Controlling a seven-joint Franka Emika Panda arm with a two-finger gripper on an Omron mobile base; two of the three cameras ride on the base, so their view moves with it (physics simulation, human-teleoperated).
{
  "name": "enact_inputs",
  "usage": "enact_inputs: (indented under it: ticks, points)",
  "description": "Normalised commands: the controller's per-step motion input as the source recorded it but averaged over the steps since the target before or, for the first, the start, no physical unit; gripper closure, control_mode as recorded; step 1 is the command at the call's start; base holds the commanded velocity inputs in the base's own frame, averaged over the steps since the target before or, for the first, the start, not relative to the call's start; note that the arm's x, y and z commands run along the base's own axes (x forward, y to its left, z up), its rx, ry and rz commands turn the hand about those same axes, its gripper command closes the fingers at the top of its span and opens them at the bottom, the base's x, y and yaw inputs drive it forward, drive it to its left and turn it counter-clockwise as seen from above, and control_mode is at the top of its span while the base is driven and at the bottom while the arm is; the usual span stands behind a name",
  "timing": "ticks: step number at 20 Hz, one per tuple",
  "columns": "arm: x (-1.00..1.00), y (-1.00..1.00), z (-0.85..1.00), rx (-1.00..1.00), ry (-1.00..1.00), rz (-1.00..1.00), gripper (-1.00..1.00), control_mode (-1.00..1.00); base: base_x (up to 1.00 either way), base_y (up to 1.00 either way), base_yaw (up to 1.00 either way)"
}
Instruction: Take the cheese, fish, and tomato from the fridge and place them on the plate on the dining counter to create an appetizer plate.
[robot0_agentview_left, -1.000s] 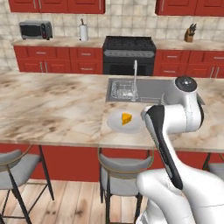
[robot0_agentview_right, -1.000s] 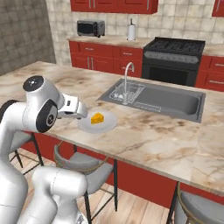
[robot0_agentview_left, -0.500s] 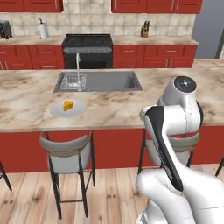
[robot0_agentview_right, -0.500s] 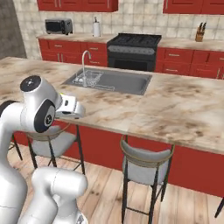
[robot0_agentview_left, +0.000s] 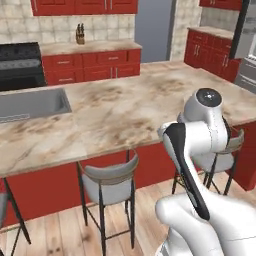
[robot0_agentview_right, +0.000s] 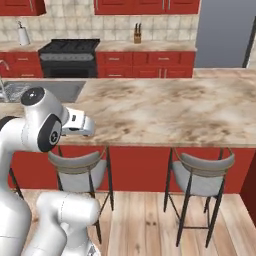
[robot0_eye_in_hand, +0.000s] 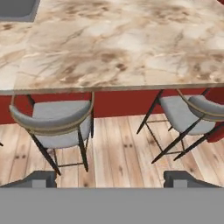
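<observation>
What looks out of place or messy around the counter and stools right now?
Nothing stands out. The counter shows no spills or damage, both stools stand upright and tucked under its edge, and the sink looks normal. The tool is open and holds nothing.

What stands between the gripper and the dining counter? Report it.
Two grey stools, the left stool and the right stool, stand at the dining counter on its near side, with their backs to the open gripper. Above their backs, nothing visible blocks the marbled top.
</observation>
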Motion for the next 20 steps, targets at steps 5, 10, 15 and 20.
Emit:
enact_inputs:
  ticks: [5, 10, 15, 20]
  points:
    - [0.0, 0.0, 0.0, 0.0, 0.0, 0.0, -1.0, 1.0, 0.0, -0.99, -0.53]
    - [0.0, 0.0, 0.0, 0.0, 0.0, 0.0, -1.0, 1.0, 0.0, -1.0, -0.52]
    - [0.0, 0.0, 0.0, 0.0, 0.0, 0.0, -1.0, 1.0, 0.08, -1.0, -0.34]
    - [0.0, 0.0, 0.0, 0.0, 0.0, 0.0, -1.0, 1.0, 0.25, -1.0, -0.12]
